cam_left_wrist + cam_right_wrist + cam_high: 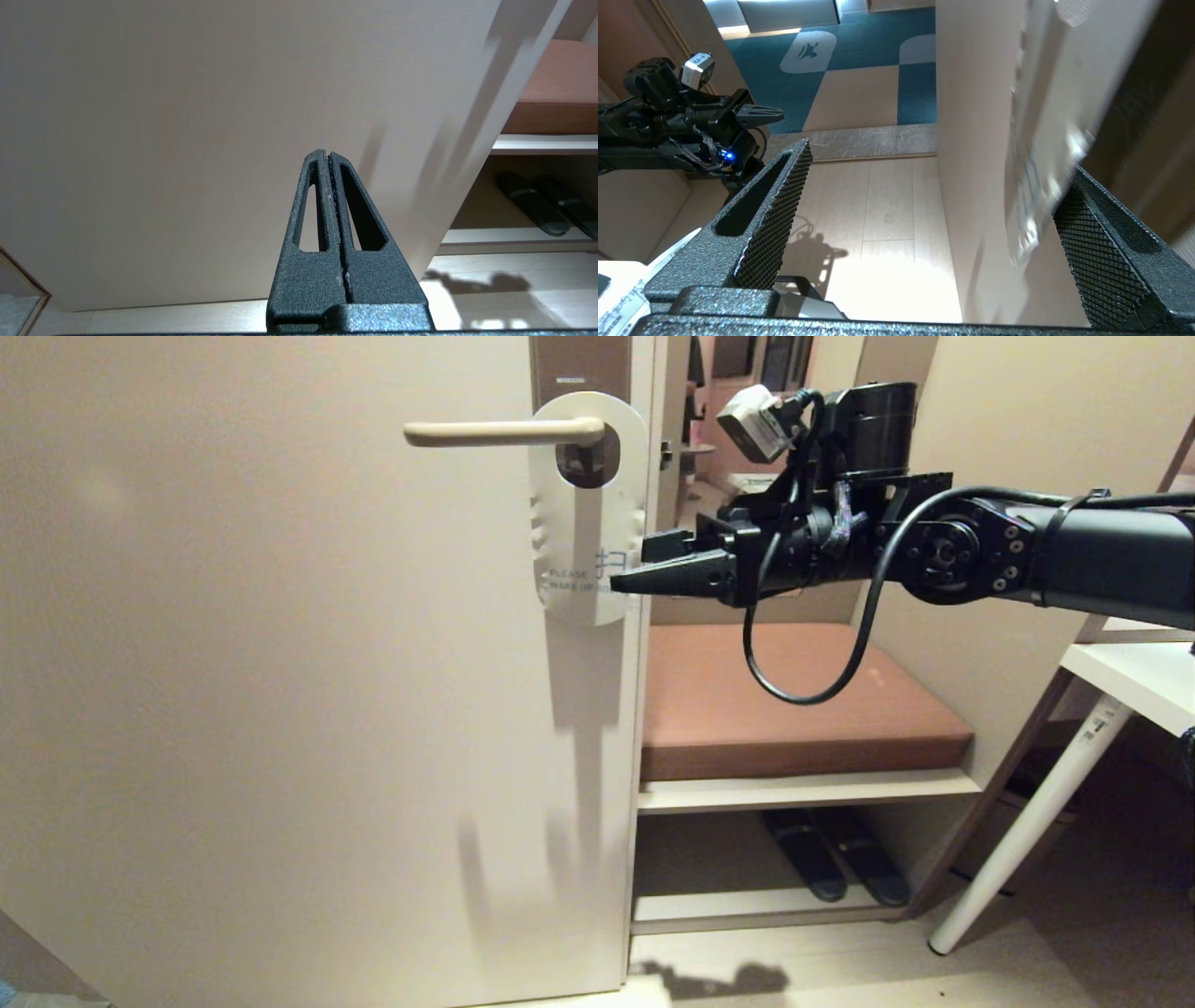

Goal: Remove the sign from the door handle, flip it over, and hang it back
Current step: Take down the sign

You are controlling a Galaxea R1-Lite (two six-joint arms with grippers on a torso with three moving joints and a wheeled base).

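- Approach step: white round-ended card sign (588, 509) hanging on slim cream door handle (504, 431), "MAKE UP" face outward.
- Right gripper (627, 567) spread wide, empty, at sign's lower edge.
- Next: closing on card, lifting off lever.
- Left gripper (328, 161) clenched, empty, parked low.

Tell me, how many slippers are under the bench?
2: one slipper and another slipper lie side by side on the low shelf under the brown cushion. More could be hidden.

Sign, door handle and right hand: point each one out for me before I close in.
sign (581, 537): head view, white face below the hole.
door handle (499, 431): head view, middle of the cream lever.
right hand (627, 571): head view, between its open fingertips at the sign's edge.
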